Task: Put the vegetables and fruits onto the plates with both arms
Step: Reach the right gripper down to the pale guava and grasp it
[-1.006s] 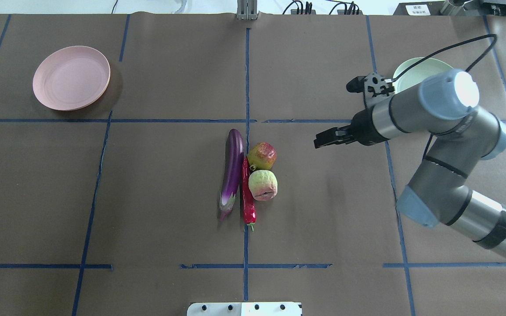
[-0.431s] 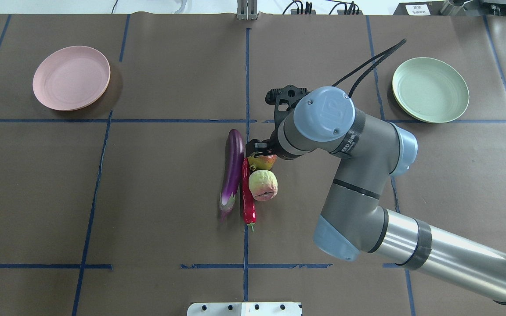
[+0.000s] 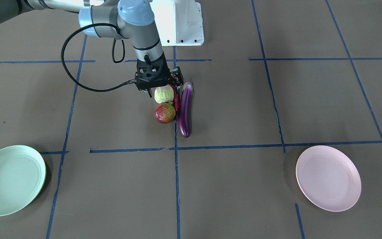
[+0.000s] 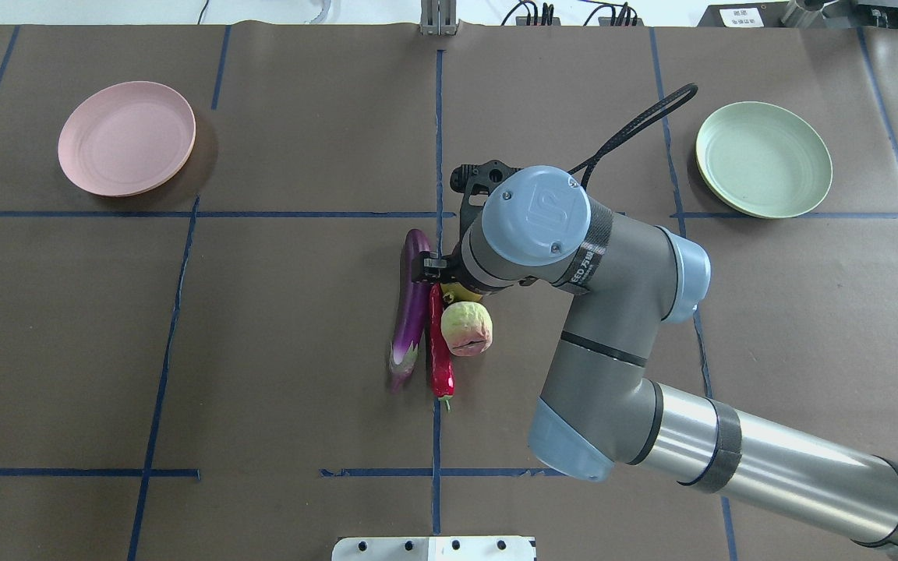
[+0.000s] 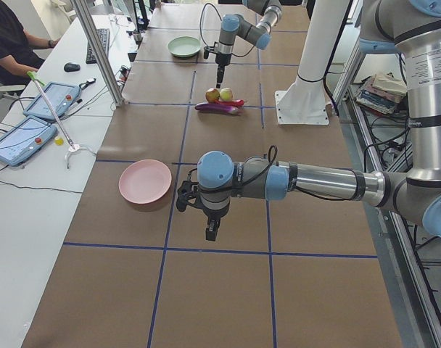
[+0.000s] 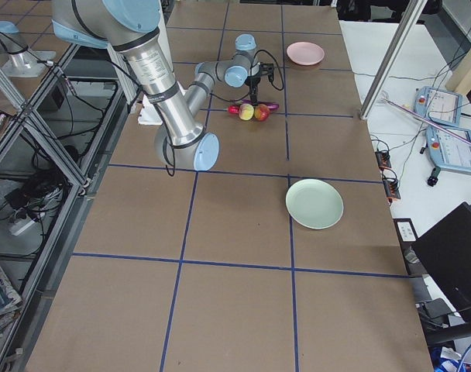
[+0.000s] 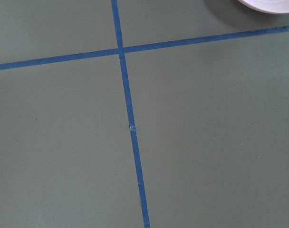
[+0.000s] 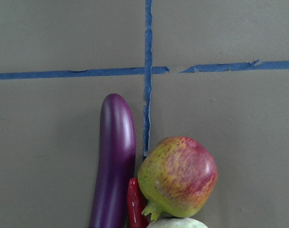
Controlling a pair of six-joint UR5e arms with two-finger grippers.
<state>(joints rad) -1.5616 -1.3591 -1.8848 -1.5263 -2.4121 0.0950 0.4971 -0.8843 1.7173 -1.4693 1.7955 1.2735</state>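
The purple eggplant (image 4: 411, 312), red chili (image 4: 440, 354), pale wrinkly ball (image 4: 467, 328) and red-green fruit (image 3: 164, 113) lie bunched at the table's middle. My right gripper (image 3: 163, 89) hangs open above them, empty, its fingers apart on either side of the pale ball in the front view. In the overhead view my right arm (image 4: 542, 218) hides most of the red-green fruit. The right wrist view shows the eggplant (image 8: 115, 156) and the fruit (image 8: 178, 175) below. The pink plate (image 4: 127, 138) and green plate (image 4: 764, 159) are empty. My left gripper (image 5: 212, 230) hangs near the pink plate (image 5: 145, 181); it is open.
Blue tape lines divide the brown table cover. The white base block (image 3: 181, 23) stands at the robot's side of the table. The left wrist view shows bare table with the pink plate's rim (image 7: 273, 4) at the top right. An operator sits beyond the table's far side.
My right arm has swung from beside the green plate leftward to above the bunched produce, uncovering the green plate and hiding the red-green fruit in the overhead view.
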